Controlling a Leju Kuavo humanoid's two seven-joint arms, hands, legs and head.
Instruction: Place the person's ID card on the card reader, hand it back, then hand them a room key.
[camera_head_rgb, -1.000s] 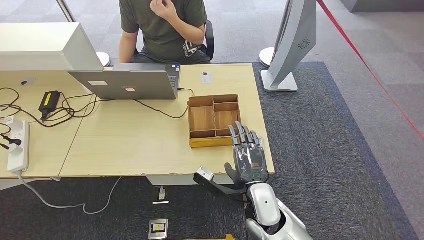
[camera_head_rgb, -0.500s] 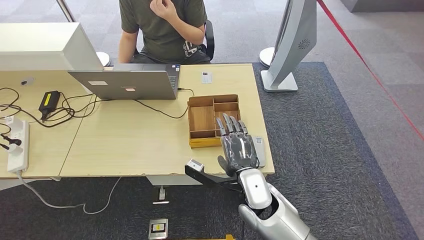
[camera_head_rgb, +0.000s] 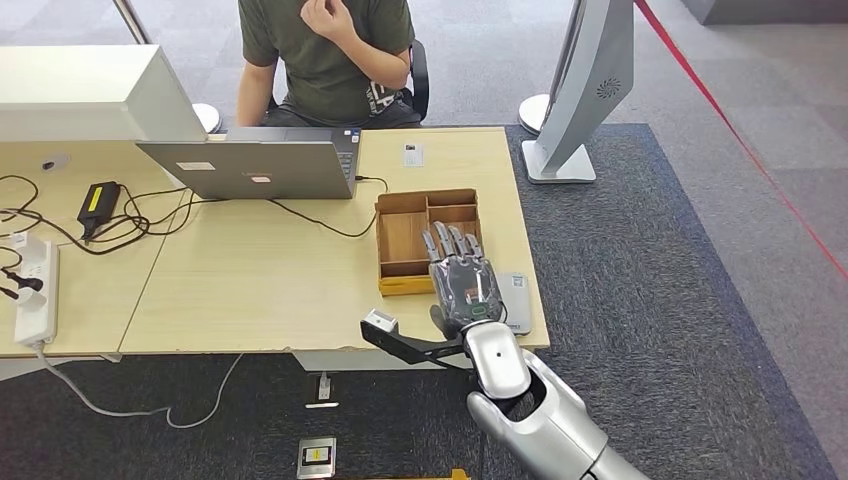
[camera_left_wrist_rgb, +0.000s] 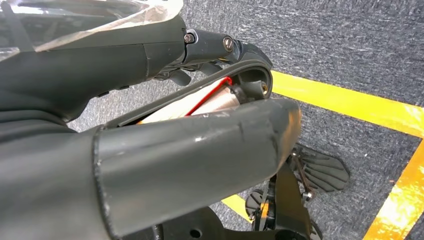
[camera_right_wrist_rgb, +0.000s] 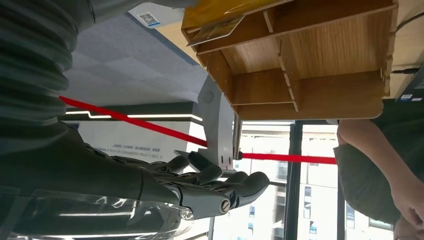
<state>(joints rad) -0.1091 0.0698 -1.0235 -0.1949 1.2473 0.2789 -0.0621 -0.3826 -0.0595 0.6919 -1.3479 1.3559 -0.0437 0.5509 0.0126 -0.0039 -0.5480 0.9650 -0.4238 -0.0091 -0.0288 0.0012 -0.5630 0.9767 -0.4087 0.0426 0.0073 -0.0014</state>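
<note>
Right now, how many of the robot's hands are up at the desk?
1: the right hand, over the wooden tray's near edge. The left hand hangs low over the carpet.

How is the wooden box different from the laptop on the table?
The wooden box is brown and split into open compartments; the laptop is grey with its lid up. The wooden box sits near the robot's right hand, whose fingers reach over it, while the laptop stands in front of the seated person. Both rest on the table.
</note>
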